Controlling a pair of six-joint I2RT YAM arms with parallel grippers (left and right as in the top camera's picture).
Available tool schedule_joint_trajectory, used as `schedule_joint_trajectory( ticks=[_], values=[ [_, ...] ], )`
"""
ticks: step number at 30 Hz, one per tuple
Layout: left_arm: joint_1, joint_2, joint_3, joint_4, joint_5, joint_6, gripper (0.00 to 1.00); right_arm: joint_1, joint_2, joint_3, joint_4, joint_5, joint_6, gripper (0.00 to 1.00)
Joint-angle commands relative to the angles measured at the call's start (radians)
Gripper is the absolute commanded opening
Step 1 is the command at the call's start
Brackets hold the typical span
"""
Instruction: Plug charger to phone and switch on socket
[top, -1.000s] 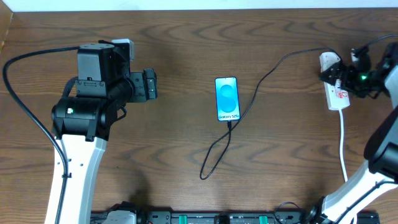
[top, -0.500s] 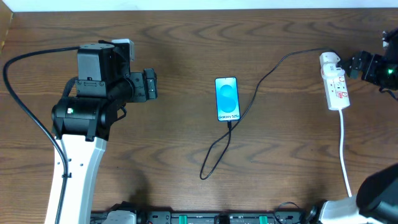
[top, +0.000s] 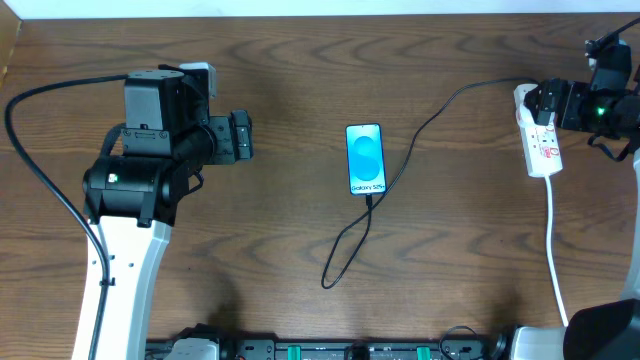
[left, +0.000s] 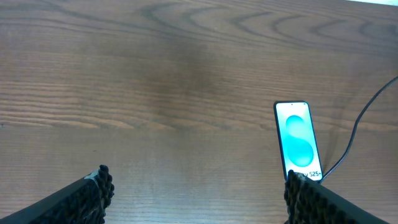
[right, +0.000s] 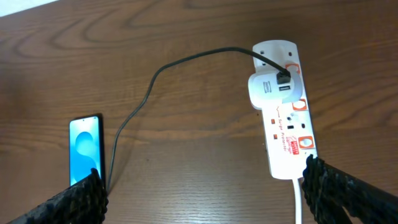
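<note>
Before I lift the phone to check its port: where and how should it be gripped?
Pinch the phone across its long edges, from above, near the top half: it lies flat, screen up, and the charger meets its bottom end.

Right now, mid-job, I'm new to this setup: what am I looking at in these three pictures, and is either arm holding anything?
These are two robot arms at a wooden table, each ending in a two-finger gripper. The wide picture looks straight down from above. The other two come from a camera on each wrist, so the dark tips in their bottom corners are that arm's own fingers. The left gripper hovers over bare wood beside the phone, open and empty. The right gripper is by the far end of the white power strip, also open and empty. A thin black cable runs from a white adapter on the strip to the lit phone's lower edge; whether it is fully seated there I cannot tell.
</note>
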Motion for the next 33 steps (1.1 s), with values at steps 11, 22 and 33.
schedule_joint_trajectory(
  ticks=[11, 22, 33],
  values=[
    [0.005, 0.001, 0.010, 0.000, -0.013, 0.018, 0.90, 0.005, -0.010, 0.017, -0.002, 0.011, 0.011, 0.99],
    [0.005, 0.001, 0.009, 0.000, -0.013, 0.018, 0.89, 0.005, -0.010, 0.017, -0.002, 0.011, 0.011, 0.99],
    [0.005, -0.041, -0.016, 0.026, -0.026, 0.018, 0.90, 0.005, -0.010, 0.017, -0.002, 0.011, 0.011, 0.99]
  ],
)
